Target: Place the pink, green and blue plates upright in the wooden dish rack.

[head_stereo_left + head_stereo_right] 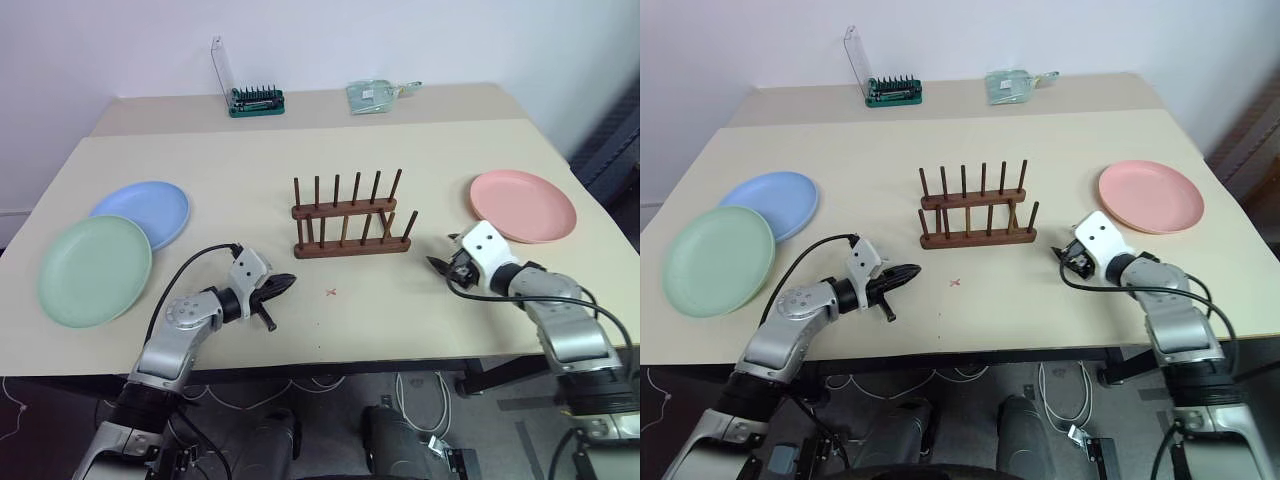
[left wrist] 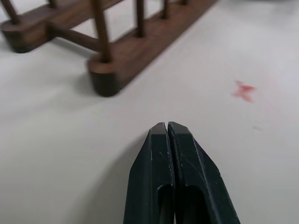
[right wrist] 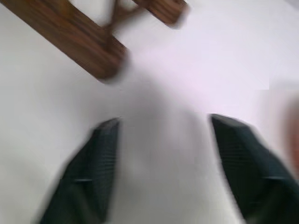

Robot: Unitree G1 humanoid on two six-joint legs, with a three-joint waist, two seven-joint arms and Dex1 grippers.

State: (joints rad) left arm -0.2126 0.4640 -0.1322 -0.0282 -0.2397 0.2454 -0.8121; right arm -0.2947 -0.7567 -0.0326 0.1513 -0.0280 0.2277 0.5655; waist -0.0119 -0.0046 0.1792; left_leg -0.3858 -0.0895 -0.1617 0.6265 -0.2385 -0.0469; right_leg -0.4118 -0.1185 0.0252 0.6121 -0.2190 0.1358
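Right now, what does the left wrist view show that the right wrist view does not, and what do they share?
Left wrist view: the left gripper with its black jaws pressed shut over the pale table, and a small red mark on the tabletop. Right wrist view: the right gripper with jaws spread wide apart, and a blurred pink edge at the side, probably the salmon pink round plate. Both show an end of the dark brown wooden dish rack on the table.
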